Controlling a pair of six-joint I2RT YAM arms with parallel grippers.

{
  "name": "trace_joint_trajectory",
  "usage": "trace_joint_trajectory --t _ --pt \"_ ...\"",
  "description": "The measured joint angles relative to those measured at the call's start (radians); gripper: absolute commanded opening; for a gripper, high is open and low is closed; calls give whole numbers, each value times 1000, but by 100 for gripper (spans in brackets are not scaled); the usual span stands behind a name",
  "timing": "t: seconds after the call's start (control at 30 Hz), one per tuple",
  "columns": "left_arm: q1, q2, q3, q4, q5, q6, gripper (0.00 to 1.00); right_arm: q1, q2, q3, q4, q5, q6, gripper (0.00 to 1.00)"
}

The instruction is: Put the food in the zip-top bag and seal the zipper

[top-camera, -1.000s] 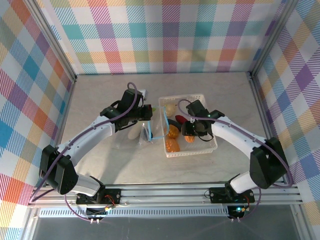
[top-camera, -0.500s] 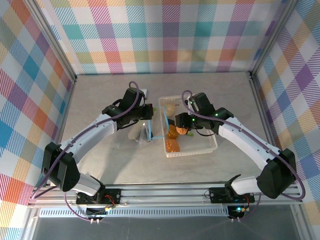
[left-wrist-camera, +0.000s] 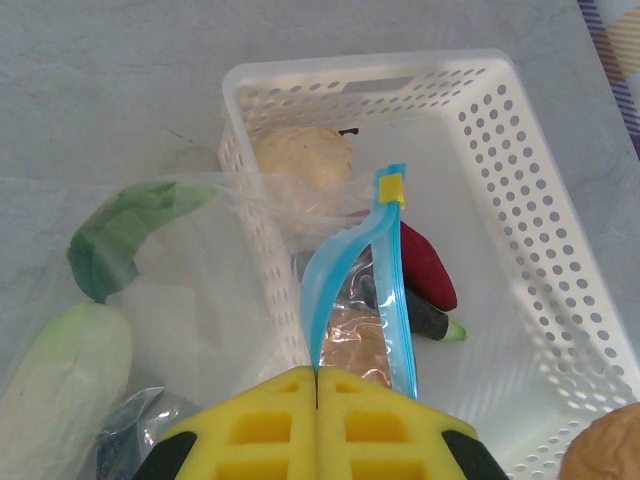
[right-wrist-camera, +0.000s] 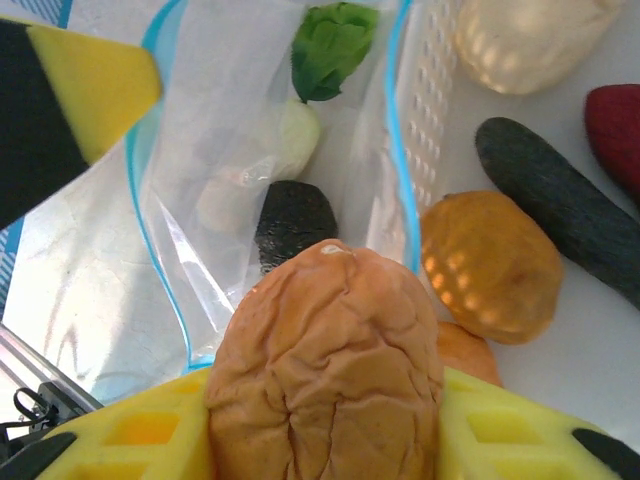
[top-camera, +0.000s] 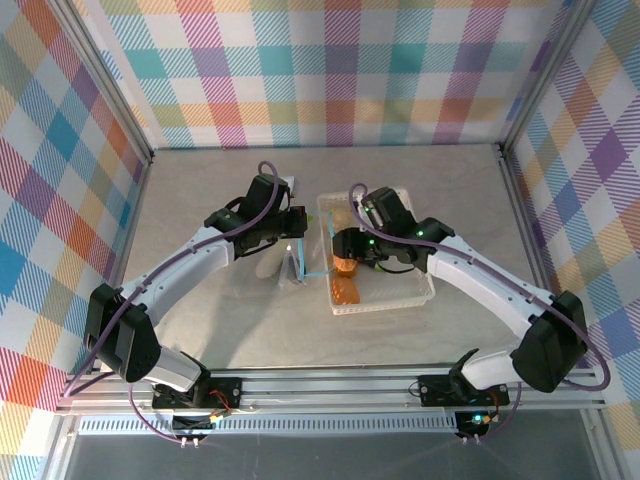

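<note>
A: What's the zip-top bag [right-wrist-camera: 230, 130] made of?
B: Clear plastic film, glossy and crinkled. Its zipper [left-wrist-camera: 392, 290] is a smooth light-blue plastic strip.
A: And the basket [left-wrist-camera: 530, 160]?
B: White moulded plastic, perforated, with a soft sheen. The bread roll [right-wrist-camera: 330, 370] looks matt and wrinkled, the orange piece [right-wrist-camera: 490, 265] smoother.
A: The pads [left-wrist-camera: 262, 425] on the left hand [left-wrist-camera: 317, 385]?
B: Matt yellow, rubbery-looking, with square pockets. The tabletop [left-wrist-camera: 120, 60] is pale, matt and faintly mottled. The frame rail [top-camera: 340, 385] looks like brushed metal.
</note>
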Motion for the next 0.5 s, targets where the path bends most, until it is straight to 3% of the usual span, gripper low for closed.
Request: trace_joint_trajectory --t 0.5 --pt "0 0 0 0 12 0 1 50 133 40 94 -2 31 44"
